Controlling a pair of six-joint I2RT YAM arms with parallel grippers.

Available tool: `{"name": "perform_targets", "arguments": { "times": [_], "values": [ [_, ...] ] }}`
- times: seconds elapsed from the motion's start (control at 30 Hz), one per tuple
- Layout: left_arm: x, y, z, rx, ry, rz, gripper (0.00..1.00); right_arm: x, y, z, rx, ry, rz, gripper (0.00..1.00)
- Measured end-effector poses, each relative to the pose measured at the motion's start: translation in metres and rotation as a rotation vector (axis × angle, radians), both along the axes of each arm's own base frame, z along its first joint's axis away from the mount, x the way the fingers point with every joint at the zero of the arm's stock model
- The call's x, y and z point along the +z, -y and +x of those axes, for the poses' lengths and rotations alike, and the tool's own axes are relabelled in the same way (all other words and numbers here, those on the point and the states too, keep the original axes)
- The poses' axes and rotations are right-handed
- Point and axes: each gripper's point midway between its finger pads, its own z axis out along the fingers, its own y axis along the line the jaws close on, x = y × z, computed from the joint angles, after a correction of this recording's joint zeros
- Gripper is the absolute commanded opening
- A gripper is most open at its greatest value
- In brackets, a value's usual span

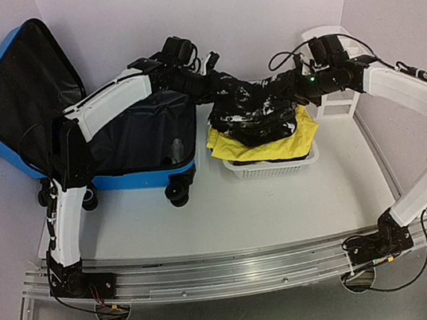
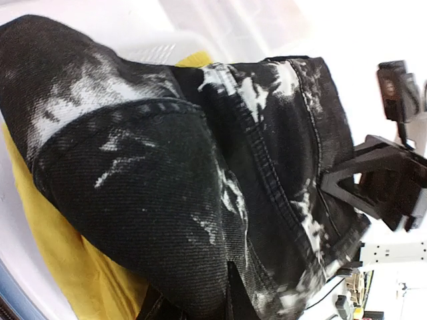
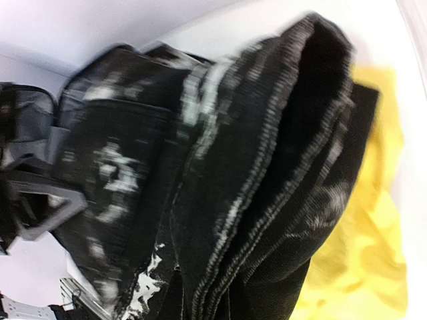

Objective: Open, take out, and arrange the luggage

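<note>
Since the black denim garment with white bleached patches (image 1: 259,113) is pinched at one end by the left gripper (image 1: 217,87) and at the other by the right gripper (image 1: 290,88), both clenched on the cloth, the step in hand is judged to be setting it down into the white slatted plastic basket (image 1: 271,169).

The garment is held bunched between the two grippers, directly above the basket, and its low folds appear to touch what is inside.

To be done well:
- Both ends should be lowered together and kept level.
- The garment should be centred so that no fold is left draped past the near rim.
- Release should be made only once the weight is carried from below.
- Jaws should be opened fully before lift-off so that seams aren't snagged.
- Risk noted: thick folded denim could be dragged back up by one finger.

Containers, near to far:
- **Basket, mid-table, just right of the case:** a crumpled yellow cloth (image 1: 299,141) is held in it, spilling over the left and right rims, with the denim above it.
- **Case, far left:** the large bright blue hard-shell suitcase (image 1: 132,178) is laid open, with the lid propped upright in the far-left corner and the black lining exposed. The base half is judged nearly emptied. One small pale item is seen near its right edge, too unclear to be named. Part of the base is hidden by the left arm (image 1: 109,103).
</note>
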Motion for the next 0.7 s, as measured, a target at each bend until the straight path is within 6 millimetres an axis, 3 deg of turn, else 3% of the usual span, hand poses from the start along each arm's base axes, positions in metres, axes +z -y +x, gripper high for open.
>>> {"name": "perform_targets", "arguments": {
  "times": [0.1,0.2,0.27,0.37,0.43,0.57,0.7],
  "values": [
    [-0.023,-0.001,-0.003,0.012,-0.040,0.027,0.00,-0.036,0.020,-0.007,-0.012,-0.097,0.004,0.00],
    [-0.038,0.003,-0.008,0.016,-0.054,0.046,0.00,-0.045,0.026,-0.010,-0.006,-0.122,0.018,0.00],
    [-0.044,0.004,-0.009,0.023,-0.058,0.055,0.07,-0.045,0.029,-0.010,-0.001,-0.125,0.017,0.03],
    [-0.046,0.005,-0.010,0.024,-0.052,0.060,0.36,-0.047,0.031,-0.012,0.014,-0.128,0.006,0.28],
    [-0.049,0.003,-0.012,0.012,-0.047,0.075,0.47,-0.048,0.035,-0.009,0.017,-0.143,-0.025,0.44],
    [-0.059,-0.006,-0.015,0.005,-0.044,0.135,0.53,-0.046,0.049,0.004,0.001,-0.174,-0.089,0.62],
    [-0.056,-0.020,-0.012,-0.020,0.037,0.229,0.56,-0.025,0.065,0.010,-0.023,-0.168,-0.171,0.64]
  ]
}}
